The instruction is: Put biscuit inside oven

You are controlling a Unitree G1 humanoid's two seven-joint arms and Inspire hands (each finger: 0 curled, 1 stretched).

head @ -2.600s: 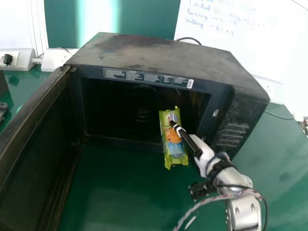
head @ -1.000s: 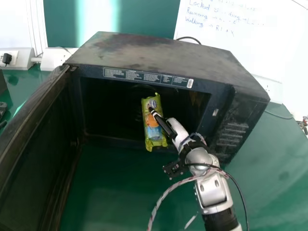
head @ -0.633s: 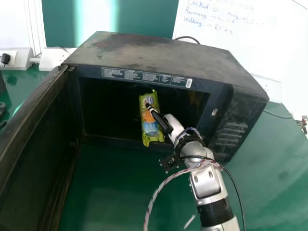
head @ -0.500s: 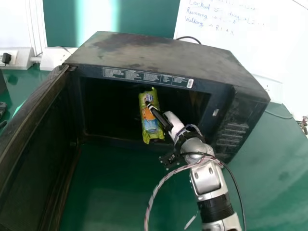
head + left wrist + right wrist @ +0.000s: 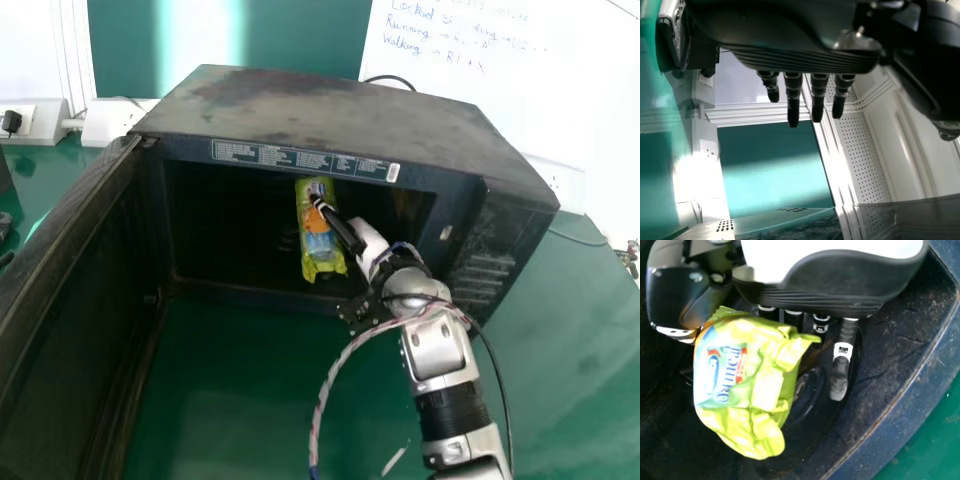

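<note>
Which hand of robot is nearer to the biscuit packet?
Right: the right hand holds the packet at the mouth of the oven. The left hand, in the left wrist view, is apart from it.

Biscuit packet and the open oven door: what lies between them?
The oven's dark cavity and left front frame lie between the biscuit packet and door; I make out nothing loose there in the head view.

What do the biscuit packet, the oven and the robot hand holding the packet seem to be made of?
Biscuit packet: thin, shiny plastic film, probably, judging by its creases and bright highlights.
Oven: likely painted metal, dull and patchy on top, with rust-like brown along the opening's edge.
Robot hand: seemingly hard plastic, smooth white and black; some parts could be metal.
</note>
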